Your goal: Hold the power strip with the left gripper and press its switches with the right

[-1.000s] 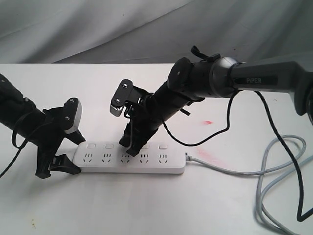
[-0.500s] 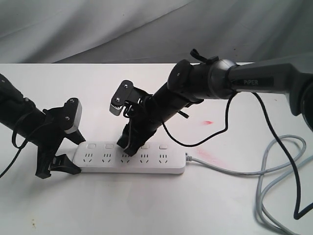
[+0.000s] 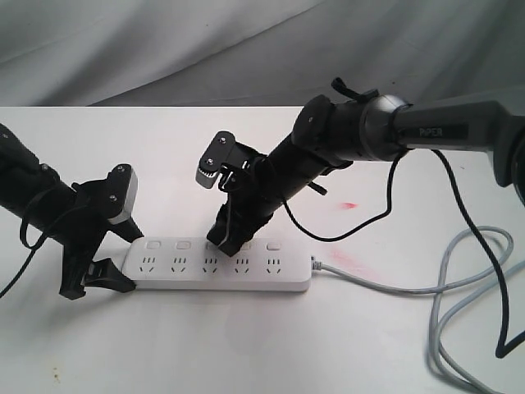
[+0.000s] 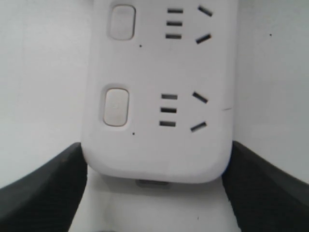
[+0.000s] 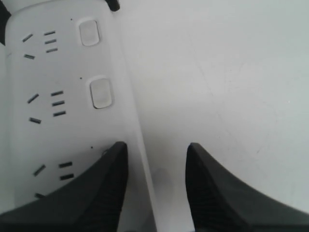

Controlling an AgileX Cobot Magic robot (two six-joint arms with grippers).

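White plastic on a white tabletop (image 3: 246, 353): the power strip (image 3: 220, 277) lies flat, sockets up, with its grey cord (image 3: 385, 285) trailing off the right end in loose loops. The left gripper (image 4: 155, 157) comes in low at the opposite, rounded end. Its jaws are closed on that end, one against each long side, so the bar is pinned by its edges and the whole top face is left free. Gripping at the far end also puts this arm well apart from the other.

The right gripper (image 5: 157, 150) leans down steeply toward the row of switches (image 5: 101, 93). Its jaws stand apart with nothing between them. One is over the strip's button edge, the other over bare tabletop just beside the bar. The first hides the middle switch. The two switches nearer the left gripper show plainly in the right wrist view, and the two toward the cord show in the exterior view. Whether the tip bears on the button or only hovers above it cannot be told. My reading is that the middle switch is the one in hand, and a single tip used as a poker suits so small a button. The hold at the end should stop the light bar skating or tipping under the push
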